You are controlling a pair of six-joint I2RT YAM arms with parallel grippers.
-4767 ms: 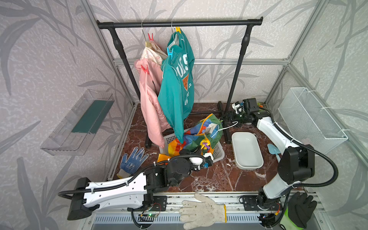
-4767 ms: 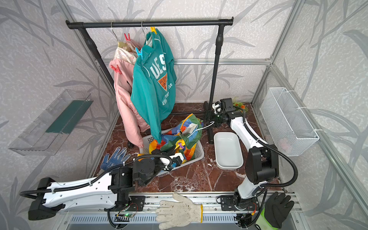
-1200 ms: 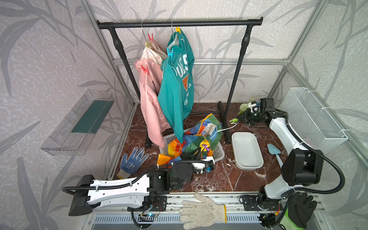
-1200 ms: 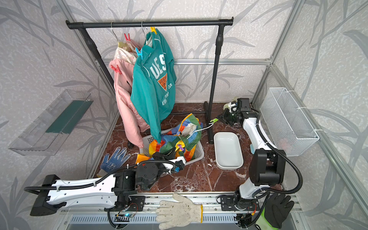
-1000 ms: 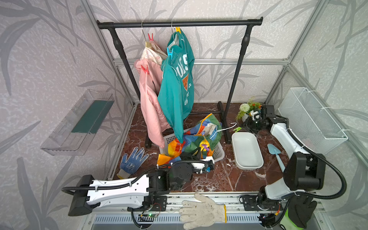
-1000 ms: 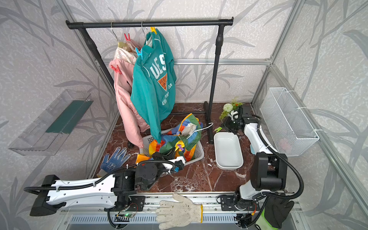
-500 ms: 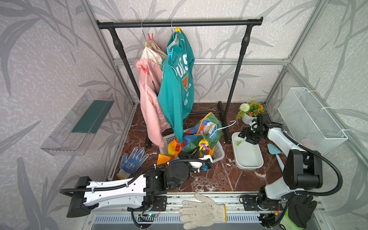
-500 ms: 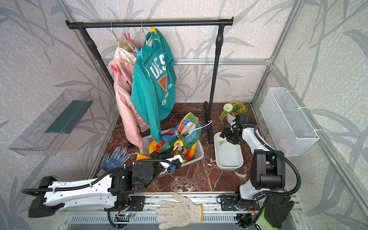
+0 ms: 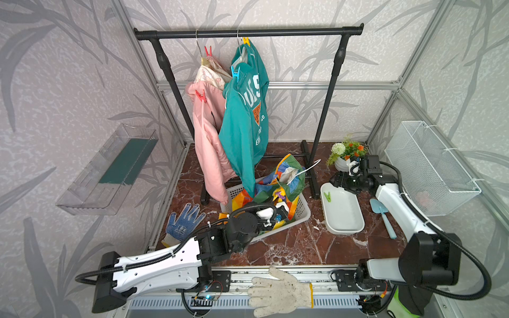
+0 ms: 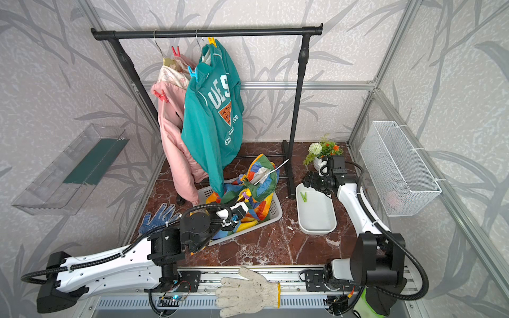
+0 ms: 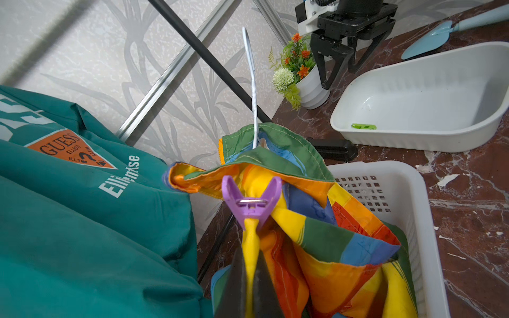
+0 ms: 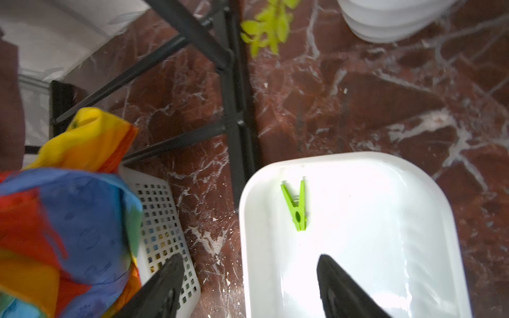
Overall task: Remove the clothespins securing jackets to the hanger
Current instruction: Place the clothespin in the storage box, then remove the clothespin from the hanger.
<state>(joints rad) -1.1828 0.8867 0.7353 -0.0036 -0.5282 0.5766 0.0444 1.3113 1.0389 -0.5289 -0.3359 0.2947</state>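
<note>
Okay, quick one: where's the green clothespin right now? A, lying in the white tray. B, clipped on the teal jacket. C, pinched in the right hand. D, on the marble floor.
A: the green clothespin lies loose on the bottom of the white tray, while the right hand stands open and holds nothing.

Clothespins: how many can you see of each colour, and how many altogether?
Red clothespins: 2
Yellow clothespin: 1
Blue clothespin: 1
Green clothespin: 1
Purple clothespin: 1
Total: 6
</note>
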